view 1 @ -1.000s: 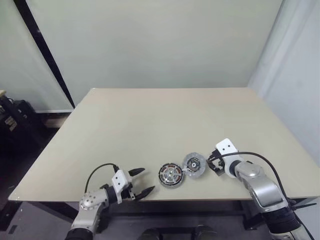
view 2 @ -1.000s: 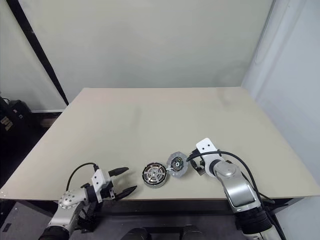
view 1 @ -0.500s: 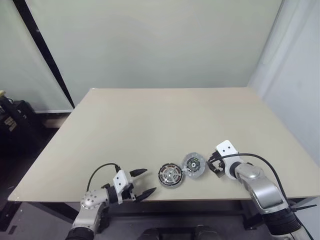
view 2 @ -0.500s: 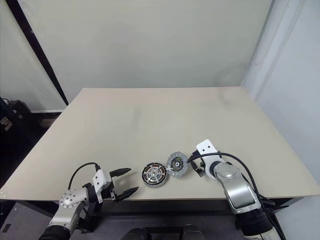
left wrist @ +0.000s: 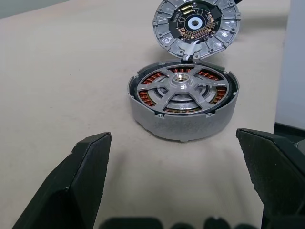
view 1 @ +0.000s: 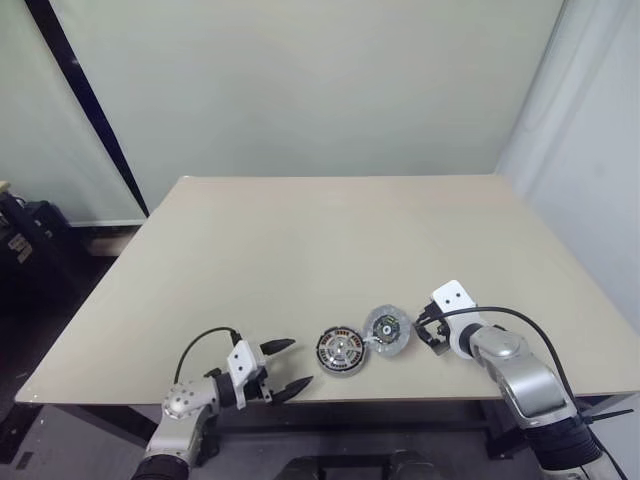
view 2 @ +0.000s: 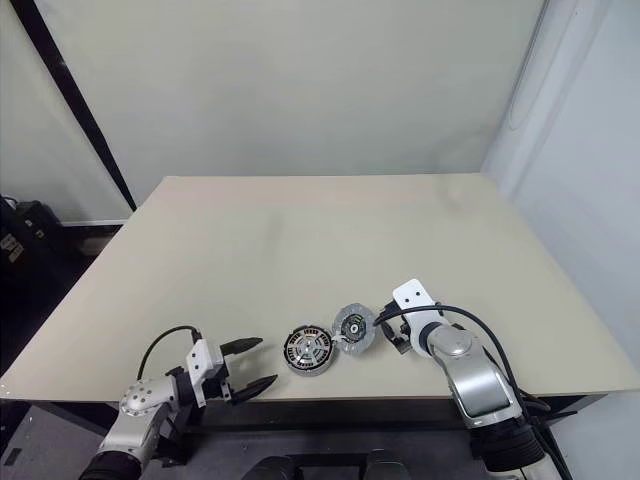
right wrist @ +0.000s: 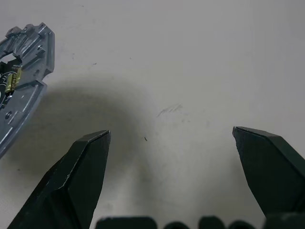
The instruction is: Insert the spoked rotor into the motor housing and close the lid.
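- The round silver motor housing [left wrist: 183,107] with copper-brown windings sits near the front edge of the beige desk [view 1: 330,240], between the two arms.
- The silver spoked rotor [left wrist: 181,86] already lies seated inside it, spokes level with the rim.
- The round grey lid [left wrist: 196,26] with its dark radial face and bluish centre stands swung open on the far side, joined to the housing at one point, so closing it looks like the step in hand.
- The left pincer [view 1: 283,367] hovers just beside the housing, black fingers [left wrist: 81,186] wide apart and empty.
- The right pincer [right wrist: 171,176] waits by the lid, spread and empty.
- Best approach, I judge: steady the housing with the left, push the lid's outer edge over slowly, and check it seats flush.
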Motion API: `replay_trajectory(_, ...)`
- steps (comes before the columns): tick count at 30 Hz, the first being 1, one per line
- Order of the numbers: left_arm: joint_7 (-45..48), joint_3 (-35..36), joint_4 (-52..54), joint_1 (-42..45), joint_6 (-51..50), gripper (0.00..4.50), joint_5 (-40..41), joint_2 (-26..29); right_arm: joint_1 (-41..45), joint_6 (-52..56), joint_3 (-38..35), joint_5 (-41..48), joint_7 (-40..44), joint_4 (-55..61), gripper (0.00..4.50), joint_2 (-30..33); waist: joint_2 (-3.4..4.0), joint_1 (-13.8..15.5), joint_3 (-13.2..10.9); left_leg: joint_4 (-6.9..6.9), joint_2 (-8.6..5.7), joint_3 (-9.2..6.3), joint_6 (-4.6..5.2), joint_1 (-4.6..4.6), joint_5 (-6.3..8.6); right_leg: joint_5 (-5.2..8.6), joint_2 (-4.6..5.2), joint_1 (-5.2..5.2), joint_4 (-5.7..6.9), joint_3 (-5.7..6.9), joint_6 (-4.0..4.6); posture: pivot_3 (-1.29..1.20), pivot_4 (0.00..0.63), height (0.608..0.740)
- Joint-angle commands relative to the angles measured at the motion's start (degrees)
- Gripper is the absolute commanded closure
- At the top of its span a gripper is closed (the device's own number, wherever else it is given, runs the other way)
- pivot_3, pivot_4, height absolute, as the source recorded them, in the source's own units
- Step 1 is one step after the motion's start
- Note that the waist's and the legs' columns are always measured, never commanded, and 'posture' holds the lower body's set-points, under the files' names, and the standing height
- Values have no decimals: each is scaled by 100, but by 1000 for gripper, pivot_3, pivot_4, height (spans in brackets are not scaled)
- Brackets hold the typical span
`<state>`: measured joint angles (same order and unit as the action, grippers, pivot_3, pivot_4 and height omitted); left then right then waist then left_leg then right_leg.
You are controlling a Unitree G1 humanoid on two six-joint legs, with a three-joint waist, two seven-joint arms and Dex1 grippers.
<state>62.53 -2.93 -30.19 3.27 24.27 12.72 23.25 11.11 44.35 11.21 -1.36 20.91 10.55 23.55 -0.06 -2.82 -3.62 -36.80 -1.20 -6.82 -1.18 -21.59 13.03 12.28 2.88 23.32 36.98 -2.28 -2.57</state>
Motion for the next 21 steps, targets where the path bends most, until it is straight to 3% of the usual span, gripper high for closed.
replay_trajectory(1,10,63,161,77,25,0,117,-7,79,-112,-20,-48,-1,85,28,-3,0,0,0,0,0,0,0,0,0,0,0,0,0,0,0,0,0,740)
replay_trajectory(21,55,38,221,58,-1,0,125,-20,51,-130,16,-84,1,75,28,-20,0,0,0,0,0,0,0,0,0,0,0,0,0,0,0,0,0,740)
